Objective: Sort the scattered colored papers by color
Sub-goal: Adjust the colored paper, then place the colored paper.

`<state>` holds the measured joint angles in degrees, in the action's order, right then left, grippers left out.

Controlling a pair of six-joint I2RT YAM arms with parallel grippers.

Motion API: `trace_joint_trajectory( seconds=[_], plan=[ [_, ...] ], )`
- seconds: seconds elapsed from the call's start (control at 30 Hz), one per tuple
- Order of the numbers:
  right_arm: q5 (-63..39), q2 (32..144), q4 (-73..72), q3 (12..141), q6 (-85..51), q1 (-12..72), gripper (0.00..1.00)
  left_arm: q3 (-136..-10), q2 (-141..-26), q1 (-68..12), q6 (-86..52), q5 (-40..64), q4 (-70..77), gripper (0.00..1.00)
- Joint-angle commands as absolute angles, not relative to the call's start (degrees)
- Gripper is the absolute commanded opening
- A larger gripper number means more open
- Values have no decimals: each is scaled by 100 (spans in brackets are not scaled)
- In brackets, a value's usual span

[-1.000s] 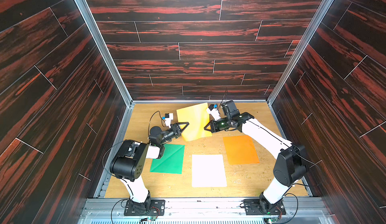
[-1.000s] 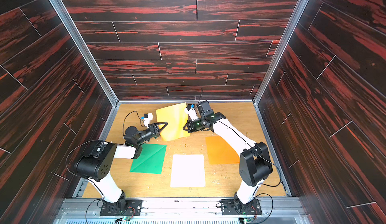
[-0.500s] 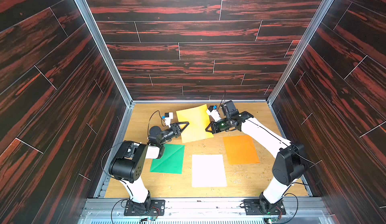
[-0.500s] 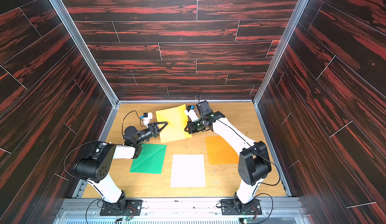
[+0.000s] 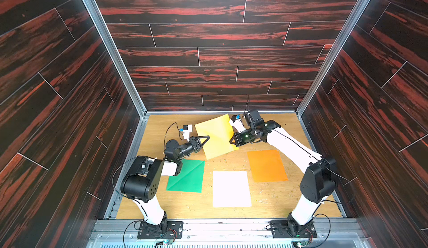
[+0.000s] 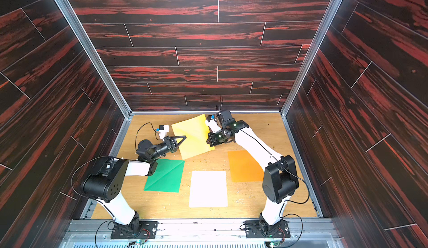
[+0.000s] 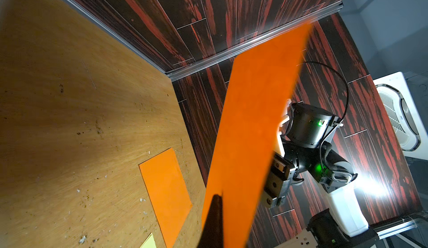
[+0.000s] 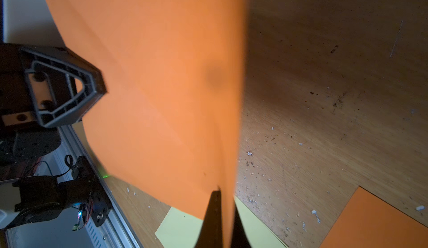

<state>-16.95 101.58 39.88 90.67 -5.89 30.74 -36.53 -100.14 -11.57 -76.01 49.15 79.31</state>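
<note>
Pinching raised paper (image 5: 217,135) at opposite edges: left gripper (image 5: 206,138), right gripper (image 5: 233,140).

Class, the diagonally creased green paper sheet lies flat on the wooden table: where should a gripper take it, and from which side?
Probably the edge of the green paper sheet facing the white paper sheet, approached low from that side: it lies flat, so only edges are pinchable, and the left arm overhangs its other side.
</note>
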Motion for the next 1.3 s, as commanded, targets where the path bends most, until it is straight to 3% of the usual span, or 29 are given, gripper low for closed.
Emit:
trace_joint_trajectory(
  seconds=[0.0,0.13,0.17,0.2,0.23,0.53,0.83,1.1,1.27],
  plan=[
    [-1663,10257,4106,9239,-475,3085,1,-3595,-9997,-1160,-7513,5009,8086,0],
    [-1537,10100,3927,9204,-545,3085,36,-3595,-10002,-1170,-7494,5001,8086,0],
    [-1483,9977,3799,9136,-582,3085,55,-3595,-10001,-1171,-7493,4988,8084,0],
    [-1383,9814,3611,9037,-646,3085,83,-3610,-10002,-1169,-7496,4983,8077,0],
    [-1244,9630,3423,8944,-729,3085,98,-3625,-10144,-1169,-7506,4977,8082,0],
    [796,7888,2481,7907,-1400,3086,98,-4142,-10237,-1310,-7540,4765,7540,0],
    [2171,5900,2221,6640,-1903,3076,98,-6334,-9991,-2391,-4693,3417,1979,0],
    [3195,4721,2434,6072,-2169,3067,98,-8575,-11544,-3279,-4983,2956,1322,0],
    [3332,3966,2237,5851,-2202,3067,98,-9971,-12714,-3817,-5349,2866,1134,0]
  ],
)
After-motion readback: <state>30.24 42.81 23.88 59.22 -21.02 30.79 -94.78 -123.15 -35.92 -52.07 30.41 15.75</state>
